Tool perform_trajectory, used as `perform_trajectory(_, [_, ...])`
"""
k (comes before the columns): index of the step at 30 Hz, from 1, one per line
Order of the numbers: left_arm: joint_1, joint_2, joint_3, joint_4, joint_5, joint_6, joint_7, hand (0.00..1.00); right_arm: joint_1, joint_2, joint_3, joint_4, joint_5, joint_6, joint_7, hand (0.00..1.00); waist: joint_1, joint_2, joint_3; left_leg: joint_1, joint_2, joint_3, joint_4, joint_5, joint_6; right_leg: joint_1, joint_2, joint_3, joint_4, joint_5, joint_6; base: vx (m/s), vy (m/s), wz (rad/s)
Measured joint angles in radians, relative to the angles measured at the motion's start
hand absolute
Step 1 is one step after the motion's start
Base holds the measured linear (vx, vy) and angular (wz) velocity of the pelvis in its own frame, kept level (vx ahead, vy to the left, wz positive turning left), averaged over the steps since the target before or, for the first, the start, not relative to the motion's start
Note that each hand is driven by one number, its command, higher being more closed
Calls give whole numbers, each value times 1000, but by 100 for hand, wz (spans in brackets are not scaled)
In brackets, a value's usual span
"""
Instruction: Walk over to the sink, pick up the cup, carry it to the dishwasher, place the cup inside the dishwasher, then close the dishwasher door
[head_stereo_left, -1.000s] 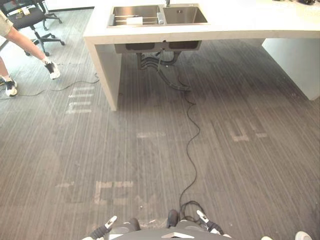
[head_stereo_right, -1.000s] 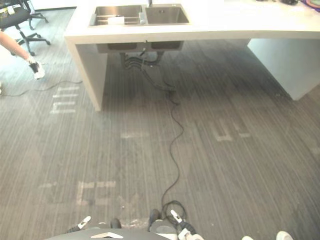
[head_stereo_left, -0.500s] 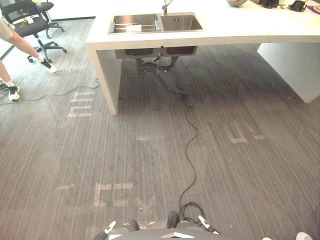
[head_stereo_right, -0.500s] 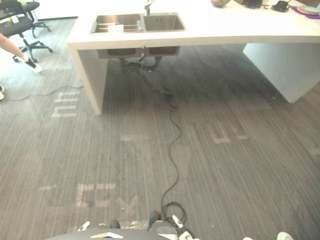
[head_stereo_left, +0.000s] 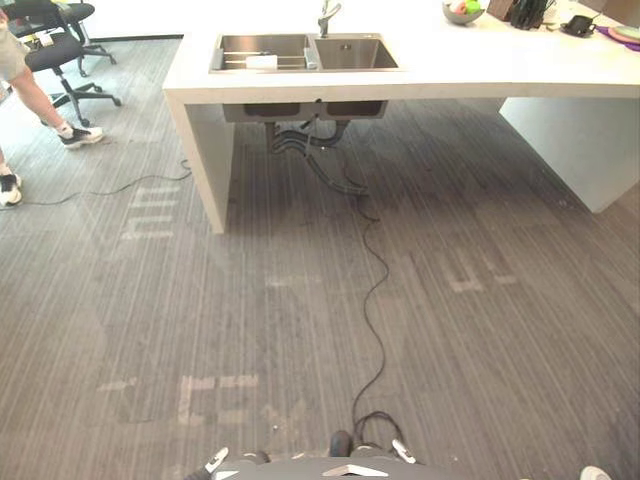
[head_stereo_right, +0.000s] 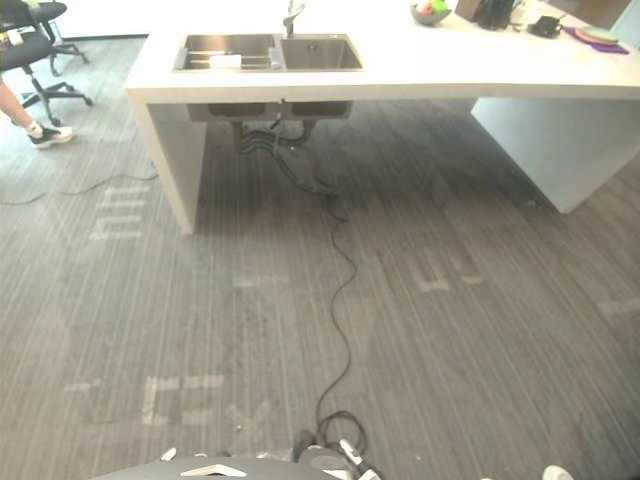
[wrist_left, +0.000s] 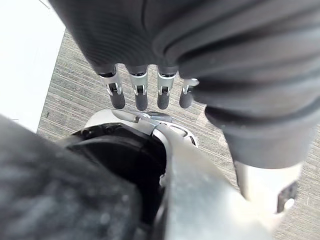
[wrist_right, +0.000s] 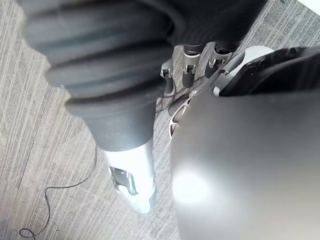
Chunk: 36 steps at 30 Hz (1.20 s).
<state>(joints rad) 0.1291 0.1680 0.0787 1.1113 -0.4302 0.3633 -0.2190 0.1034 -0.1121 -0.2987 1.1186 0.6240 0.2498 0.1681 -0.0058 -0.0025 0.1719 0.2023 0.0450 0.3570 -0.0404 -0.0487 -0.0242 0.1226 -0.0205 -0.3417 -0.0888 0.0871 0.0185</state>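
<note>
APPROACH TO SINK

Viewpoint has shifted with the walk. Current step, likely: walking to the sink (head_stereo_left: 355, 52) in the desk (head_stereo_left: 480, 70), far ahead of both hands. Hands: left hand (wrist_left: 141, 95) and right hand (wrist_right: 189, 70) hang empty, fingers relaxed. Next move: close the distance, then reach. One small white object (head_stereo_left: 262, 62) in the sink's left basin may be the cup; too small to confirm.
</note>
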Motion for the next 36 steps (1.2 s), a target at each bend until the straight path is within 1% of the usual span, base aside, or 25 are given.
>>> perform_trajectory(3, [0, 2, -1, 1, 3, 1, 0, 0, 3, 2, 0, -2, 20, -1, -5, 0, -3, -2, 0, -12, -2, -2, 6, -6, 3, -12, -13, -27, 34, -41, 3, 6, 6, 5])
perform_trajectory(5, [-5, 1, -4, 1, 19, 1, 1, 0, 4, 0, 1, -5, 62, 1, -6, 0, -5, -5, 3, -28, -4, -6, 9, -12, 13, -101, -60, -55, 228, -123, 15, 1, 32, 8])
perform_trajectory(6, [-12, 8, -8, 2, 31, 9, -5, 0, 5, 4, 2, -8, 96, 2, -6, 0, -4, -9, 5, -27, -17, -6, 8, -18, 22, -175, -114, -63, 401, -167, 27, -26, 70, 3])
perform_trajectory(7, [-24, 16, -10, 9, 73, 9, -7, 0, 4, 3, 1, -25, 120, 2, -7, 0, -8, -32, 13, -24, -34, -7, 12, -27, 19, -250, -168, -61, 568, -190, 27, -15, 57, 2])
perform_trajectory(8, [-33, 19, -11, 14, 100, 7, -8, 0, 2, 4, 1, -38, 126, 1, -8, 0, -11, -30, 15, -24, -40, -8, 22, -31, 22, -280, -192, -62, 643, -190, 25, 8, 63, 4])
perform_trajectory(9, [-42, 22, -14, 19, 172, -26, -7, 0, -4, 8, 1, -46, 129, 1, -9, 0, -20, -44, 27, -11, -51, -10, 36, -35, 27, -324, -236, -57, 762, -175, 7, 73, 36, 1])
perform_trajectory(11, [-51, 29, -47, 21, 179, -88, 12, 0, -14, 10, 0, -46, 125, 1, -9, 0, -36, -44, 50, 57, -56, -14, 11, -41, 40, -341, -278, -57, 873, -151, 33, 110, 18, 0])
perform_trajectory(13, [-50, 33, -54, 29, 112, -120, 25, 0, -13, 9, -1, -43, 102, 8, -6, 0, -45, -40, 55, 82, -48, -19, 10, -49, 37, -345, -277, -59, 850, -215, 37, 123, -18, 4])
perform_trajectory(15, [-72, 33, -74, 28, 8, -200, 13, 0, -9, 20, -10, -41, 69, 11, -4, 0, -55, -35, 64, 83, -11, -33, 26, -68, 23, -349, -251, -56, 640, -219, 38, 171, -77, 18])
perform_trajectory(17, [-94, 27, -92, -30, -33, -264, 8, 0, 3, 21, -22, -36, 61, 18, -9, 0, -55, -36, 75, 80, 18, -53, 40, -82, -1, -346, -226, -43, 418, -126, 52, 254, -158, 30])
perform_trajectory(19, [-122, 7, -102, -154, -87, -327, 12, 0, 35, 30, -22, -30, 67, 32, -20, 0, -53, -63, 97, 94, 29, -83, 79, -127, -49, -300, -218, 5, 181, -37, 82, 305, -253, 38])
perform_trajectory(20, [-126, 2, -106, -184, -103, -336, 14, 0, 50, 36, -23, -29, 69, 38, -20, 0, -54, -78, 100, 104, 26, -89, 93, -145, -63, -281, -224, 14, 150, -48, 98, 246, -234, 28])
perform_trajectory(21, [-132, -13, -113, -211, -122, -349, 18, 0, 71, 38, -30, -22, 74, 39, -21, 0, -54, -80, 105, 118, 31, -108, 113, -171, -83, -265, -226, 34, 154, 19, 130, 296, -225, 26])
perform_trajectory(23, [-143, -41, -141, -267, -140, -356, 15, 0, 76, 38, -52, -20, 77, 36, -19, 0, -63, -34, 115, 120, 80, -118, 152, -207, -91, -298, -203, 38, 271, 20, 146, 385, -264, 13])
perform_trajectory(25, [-140, -52, -172, -334, -133, -375, 1, 0, 80, 21, -78, -35, 96, 35, -4, 0, -61, 25, 118, 113, 126, -147, 201, -267, -75, -383, -171, 78, 490, -123, 134, 416, -268, -3])
perform_trajectory(26, [-135, -50, -171, -348, -133, -377, -2, 0, 82, 22, -78, -41, 97, 35, -4, 0, -59, 27, 116, 113, 128, -154, 211, -286, -70, -409, -172, 90, 550, -159, 124, 305, -192, 4])
perform_trajectory(28, [-110, -51, -170, -381, -134, -418, -5, 0, 94, 18, -85, -45, 94, 40, -3, 0, -61, 43, 96, 114, 146, -172, 246, -353, -58, -481, -182, 110, 733, -245, 31, 324, -167, 15])
perform_trajectory(29, [-97, -55, -171, -390, -135, -424, -5, 0, 96, 16, -92, -46, 93, 42, -4, 0, -59, 44, 83, 116, 147, -176, 261, -356, -51, -484, -183, 104, 761, -261, 6, 491, -209, 20])
perform_trajectory(30, [-73, -61, -170, -417, -142, -442, -6, 0, 93, 11, -97, -43, 77, 37, -3, 0, -51, 40, 74, 65, 159, -186, 409, -329, -34, -479, -186, 103, 801, -304, -17, 483, -216, 27])
perform_trajectory(31, [-48, -73, -185, -460, -147, -464, -17, 0, 89, -12, -98, -44, 73, 12, -3, 0, -52, 71, 66, -67, 211, -201, 669, -245, -37, -434, -179, 66, 783, -332, -24, 494, -225, 31])
perform_trajectory(32, [-41, -73, -196, -485, -146, -473, -20, 0, 97, -26, -95, -44, 73, 4, -1, 0, -52, 88, 64, -114, 235, -212, 755, -179, -45, -406, -170, 48, 764, -343, -25, 493, -236, 39])
perform_trajectory(33, [-29, -73, -201, -530, -143, -499, -30, 0, 96, -42, -84, -44, 76, -12, -1, 0, -52, 106, 64, -172, 264, -227, 857, -46, -40, -355, -149, 32, 723, -364, -47, 526, -175, 35])
perform_trajectory(34, [-23, -72, -199, -591, -145, -528, -33, 0, 93, -64, -59, -43, 85, -29, -12, 0, -48, 105, 73, -245, 294, -245, 984, 92, -36, -275, -137, 23, 659, -380, -71, 527, -158, 25])
perform_trajectory(35, [-27, -72, -199, -625, -145, -537, -34, 0, 83, -80, -55, -44, 97, -32, -12, 0, -42, 107, 75, -285, 294, -247, 1052, 47, -24, -238, -135, 23, 634, -388, -79, 526, -108, 10])
perform_trajectory(36, [-35, -71, -199, -691, -169, -538, -48, 0, 46, -107, -55, -50, 136, -48, -20, 0, -28, 103, 82, -354, 275, -229, 1143, -50, -12, -156, -134, 23, 570, -388, -79, 410, -75, -8])
